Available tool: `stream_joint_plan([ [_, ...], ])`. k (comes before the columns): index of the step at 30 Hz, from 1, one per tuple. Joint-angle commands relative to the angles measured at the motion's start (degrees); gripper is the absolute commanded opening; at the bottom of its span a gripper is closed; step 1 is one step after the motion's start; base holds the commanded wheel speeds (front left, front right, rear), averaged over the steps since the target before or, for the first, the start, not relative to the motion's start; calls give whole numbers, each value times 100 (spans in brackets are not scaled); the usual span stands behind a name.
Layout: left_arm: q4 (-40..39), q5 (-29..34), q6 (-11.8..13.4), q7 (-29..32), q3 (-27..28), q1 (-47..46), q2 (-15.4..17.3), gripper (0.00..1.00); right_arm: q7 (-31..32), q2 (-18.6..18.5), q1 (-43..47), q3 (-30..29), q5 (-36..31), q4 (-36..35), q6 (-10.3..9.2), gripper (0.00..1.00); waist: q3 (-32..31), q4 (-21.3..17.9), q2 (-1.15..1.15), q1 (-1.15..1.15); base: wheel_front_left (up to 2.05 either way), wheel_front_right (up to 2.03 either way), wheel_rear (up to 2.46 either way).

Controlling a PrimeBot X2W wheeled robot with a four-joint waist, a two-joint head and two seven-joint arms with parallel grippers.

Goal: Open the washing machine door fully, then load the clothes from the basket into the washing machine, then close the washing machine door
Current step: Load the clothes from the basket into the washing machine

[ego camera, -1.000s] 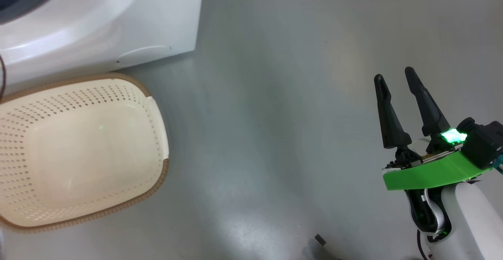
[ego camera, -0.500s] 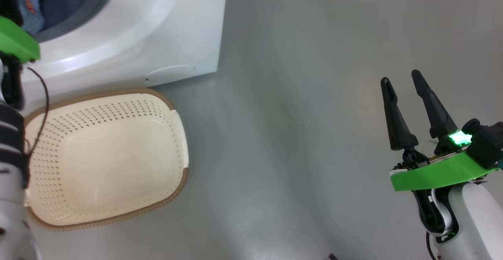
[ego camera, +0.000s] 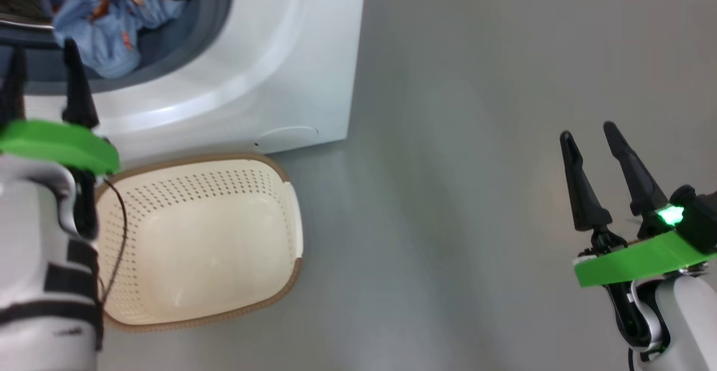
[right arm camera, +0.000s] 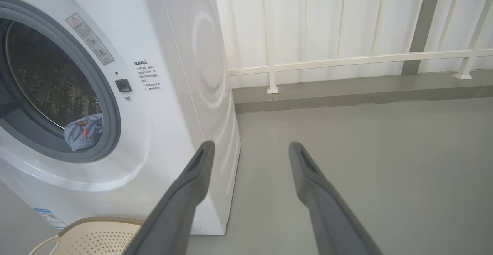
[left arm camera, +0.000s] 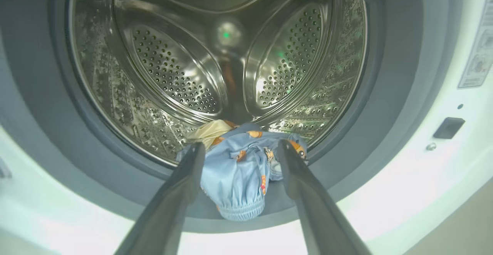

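Since the earlier frame the head camera has swung, and the left tool (left arm camera: 240, 146) has come into sight. It stands open before the washing machine (ego camera: 291, 79), facing the clothes (ego camera: 106, 40) on the drum's near lip. The right tool (ego camera: 587, 130) is open over the floor (ego camera: 448, 191), far right of the basket (ego camera: 196, 189).

Smooth grey floor (ego camera: 448, 191), white ribbed wall (right arm camera: 319, 12) — pale rail (right arm camera: 346, 59), raised grey kerb (right arm camera: 346, 87)

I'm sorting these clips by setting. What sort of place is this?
Probably a laundry corner of a balcony or utility area: a white washing machine on bare grey floor, a cream basket before it, a pale railing beyond.
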Motion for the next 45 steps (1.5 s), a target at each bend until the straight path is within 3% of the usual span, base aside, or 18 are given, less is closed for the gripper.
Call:
stream_joint_plan([
  [1, -324, 22, -25, -36, 167, 317, 163, 100, -45, -125, 168, 21, 17, -79, 42, 100, -290, 229, 0, 1, 0, 0, 0],
  [27, -2330, 499, -78, -37, 561, 3426, -436, 100, -45, -253, 1082, -311, -49, -6, 42, 100, -1461, 893, 0, 1, 0, 0, 0],
  [45, -3243, 336, -89, -37, 605, 4549, -589, 100, -45, -231, 1361, -367, -68, -13, 42, 100, -1758, 932, 0, 1, 0, 0, 0],
])
